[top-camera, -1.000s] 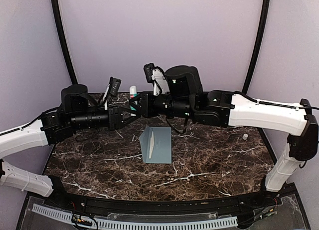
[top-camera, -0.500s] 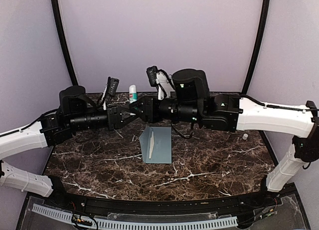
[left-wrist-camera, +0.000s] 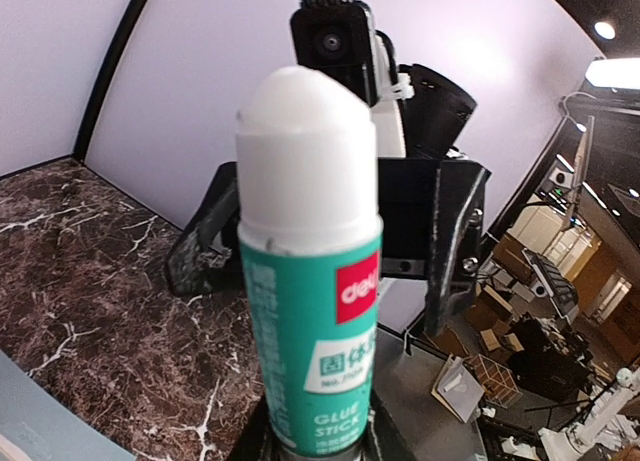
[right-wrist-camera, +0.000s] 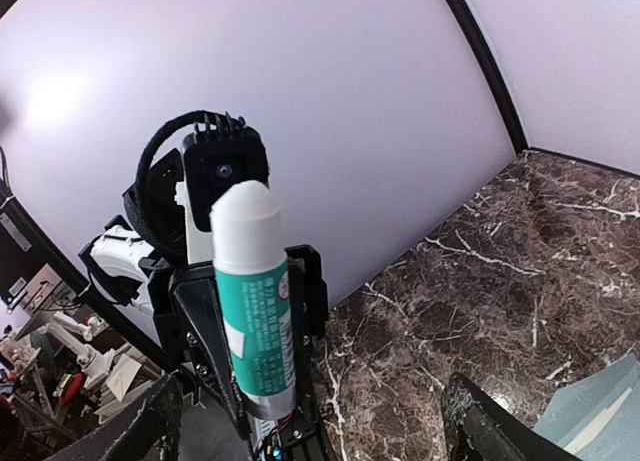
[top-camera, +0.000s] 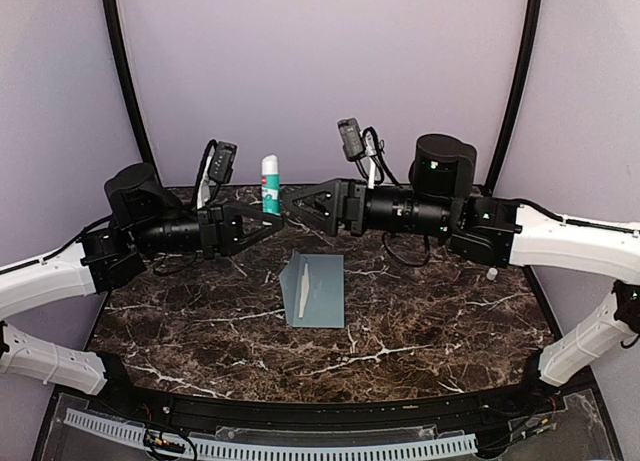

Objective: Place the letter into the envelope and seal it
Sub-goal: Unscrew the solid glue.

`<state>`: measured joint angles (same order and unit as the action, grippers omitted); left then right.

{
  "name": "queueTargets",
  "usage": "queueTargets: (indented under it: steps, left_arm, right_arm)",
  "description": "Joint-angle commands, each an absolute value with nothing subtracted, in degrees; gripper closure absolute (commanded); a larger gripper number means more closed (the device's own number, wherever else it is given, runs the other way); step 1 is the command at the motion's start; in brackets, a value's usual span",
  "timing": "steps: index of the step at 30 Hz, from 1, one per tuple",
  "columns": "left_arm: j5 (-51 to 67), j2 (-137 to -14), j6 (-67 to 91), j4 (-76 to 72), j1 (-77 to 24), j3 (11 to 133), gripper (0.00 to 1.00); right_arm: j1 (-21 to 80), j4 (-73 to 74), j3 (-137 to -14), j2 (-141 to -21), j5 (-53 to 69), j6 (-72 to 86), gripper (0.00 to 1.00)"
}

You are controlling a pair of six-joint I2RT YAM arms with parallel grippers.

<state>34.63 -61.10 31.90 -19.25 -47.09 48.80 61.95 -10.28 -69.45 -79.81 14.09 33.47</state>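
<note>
Top external view: the left claw [top-camera: 266,221] grips a green-and-white glue stick [top-camera: 270,184] by its base, holding it upright above the dark marble surface [top-camera: 420,321], its white cap on. The right claw [top-camera: 292,208], jaws spread wide and empty, faces the stick from close by without touching it. The envelope [top-camera: 325,291] lies flat near the middle of the surface, below the two claws and apart from both. A pale narrow strip runs along its left part, possibly a fold, though the view is too coarse to say. A small white object [top-camera: 491,274] sits near the surface's right edge, well apart from the envelope.
</note>
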Motion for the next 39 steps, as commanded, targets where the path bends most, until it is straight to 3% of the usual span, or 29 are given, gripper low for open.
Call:
queueTargets:
  steps: [1,12,21,29,33,39]
  left_arm:
    - [43.8,-61.8,32.1,-25.0,-46.9,49.6,1.00]
    - [48.0,-63.6,33.3,-26.6,-47.0,50.3,1.00]
    - [47.7,-63.8,33.6,-27.6,-47.0,50.0,1.00]
    - [47.7,-64.3,33.7,-27.3,-47.0,50.0,1.00]
    - [46.2,-64.0,33.4,-26.9,-47.0,49.8,1.00]
    - [31.1,-61.0,29.0,-17.1,-47.0,50.2,1.00]
  right_arm:
    - [61.6,-18.8,-69.1,-81.1,26.8,33.4,0.14]
    - [61.6,-22.7,-71.7,-84.9,31.5,34.5,0.18]
    - [61.7,-24.2,-72.2,-86.7,33.3,35.6,0.57]
    - [61.7,-25.8,-71.5,-86.4,32.7,36.6,0.78]
    - [61.8,-25.6,-71.5,-86.2,32.0,36.4,0.98]
    - [62.9,-17.2,-73.2,-86.1,24.5,32.7,1.00]
